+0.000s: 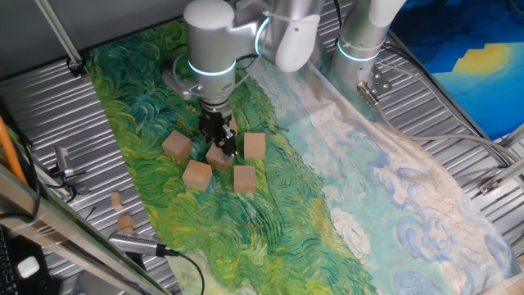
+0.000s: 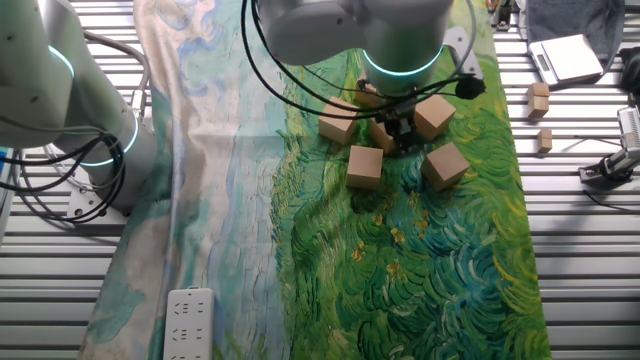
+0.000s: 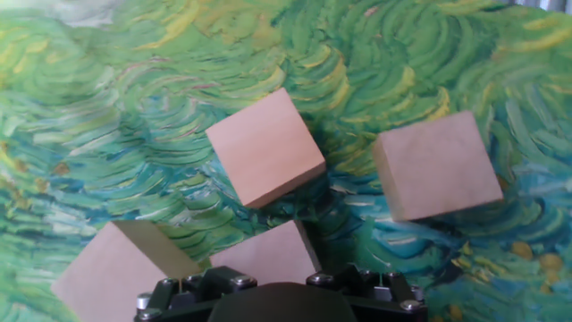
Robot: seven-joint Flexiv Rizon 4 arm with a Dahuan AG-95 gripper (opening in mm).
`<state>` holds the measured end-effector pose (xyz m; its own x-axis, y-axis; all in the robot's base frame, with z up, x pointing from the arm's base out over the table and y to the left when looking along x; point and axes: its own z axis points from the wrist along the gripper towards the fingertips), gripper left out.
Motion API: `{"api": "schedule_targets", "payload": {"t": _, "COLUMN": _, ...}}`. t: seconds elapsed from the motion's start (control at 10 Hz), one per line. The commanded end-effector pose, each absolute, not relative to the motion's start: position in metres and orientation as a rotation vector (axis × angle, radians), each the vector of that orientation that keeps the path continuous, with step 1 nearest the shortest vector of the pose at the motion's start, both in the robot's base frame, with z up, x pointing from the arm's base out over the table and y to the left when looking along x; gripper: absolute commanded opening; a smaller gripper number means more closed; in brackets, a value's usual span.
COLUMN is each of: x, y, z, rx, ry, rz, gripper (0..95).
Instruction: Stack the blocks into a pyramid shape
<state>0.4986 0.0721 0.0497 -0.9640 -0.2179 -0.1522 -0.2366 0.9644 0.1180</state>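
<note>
Several plain wooden blocks lie loose on the green painted cloth point(image 1: 270, 238). My gripper point(image 1: 222, 147) points straight down at the middle block point(image 1: 219, 157), its black fingers at that block's sides. Other blocks sit left point(image 1: 176, 145), right point(image 1: 255, 146), front left point(image 1: 196, 174) and front right point(image 1: 244, 178); one more point(image 1: 232, 124) peeks out behind the fingers. In the other fixed view the gripper point(image 2: 397, 138) half hides the middle block point(image 2: 380, 132). The hand view shows that block point(image 3: 266, 255) at the bottom centre against the gripper body. The fingertips are out of that frame.
Two small tan wooden bits point(image 1: 116, 199) point(image 1: 124, 221) lie on the ribbed metal table point(image 1: 74, 131) left of the cloth. A second arm's base point(image 1: 360, 33) stands at the back. A white power strip point(image 2: 188, 320) lies on the pale end of the cloth.
</note>
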Motion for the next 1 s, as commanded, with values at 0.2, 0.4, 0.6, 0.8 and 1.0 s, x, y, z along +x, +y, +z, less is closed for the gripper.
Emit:
{"api": "schedule_targets", "payload": {"t": 0.2, "x": 0.4996, "y": 0.0713, "z": 0.0487, "rx": -0.21, "ry": 2.998, "rz": 0.253, "gripper": 76.0}}
{"api": "schedule_targets", "payload": {"t": 0.4, "x": 0.4997, "y": 0.0713, "z": 0.0489, "rx": -0.265, "ry": 2.982, "rz": 0.221, "gripper": 76.0}}
{"api": "schedule_targets", "payload": {"t": 0.6, "x": 0.5001, "y": 0.0715, "z": 0.0491, "rx": -0.277, "ry": 2.978, "rz": 0.206, "gripper": 76.0}}
{"api": "schedule_targets", "payload": {"t": 0.8, "x": 0.5023, "y": 0.0713, "z": 0.0535, "rx": -0.25, "ry": 2.985, "rz": 0.215, "gripper": 76.0}}
{"api": "schedule_targets", "payload": {"t": 1.0, "x": 0.5049, "y": 0.0716, "z": 0.0575, "rx": -0.235, "ry": 2.989, "rz": 0.216, "gripper": 76.0}}
